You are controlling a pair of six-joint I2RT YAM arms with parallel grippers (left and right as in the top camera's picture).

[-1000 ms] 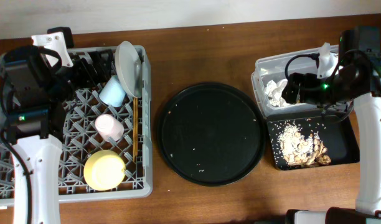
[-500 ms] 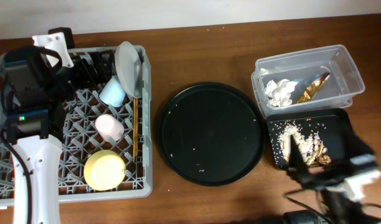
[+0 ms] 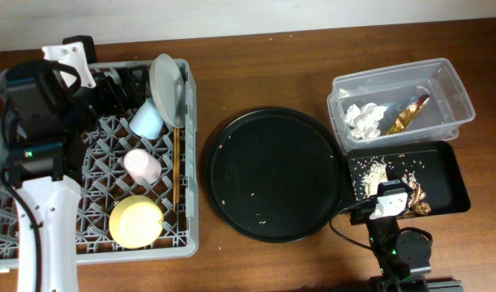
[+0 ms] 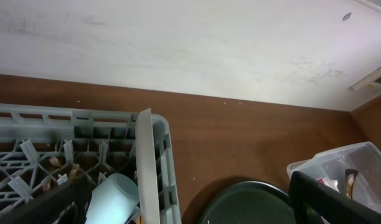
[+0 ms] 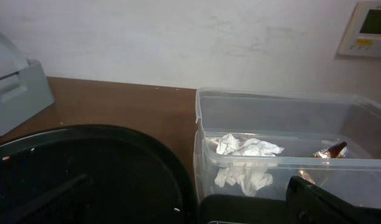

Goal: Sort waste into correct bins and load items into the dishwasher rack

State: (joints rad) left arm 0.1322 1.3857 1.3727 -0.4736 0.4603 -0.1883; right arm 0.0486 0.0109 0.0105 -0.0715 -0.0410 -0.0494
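Only overhead shows food scraps in the black tray; the right wrist view shows tissue in the tub. Left gripper and right gripper hold their fingers apart.

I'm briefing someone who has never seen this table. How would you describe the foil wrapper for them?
Find the clear plastic tub at the right of the table, behind the shallow black tray. Two things lie inside it; the foil wrapper is the one on the right. It is a crinkled gold-brown strip lying slantwise, while its neighbour, the tissue, is white and bunched.
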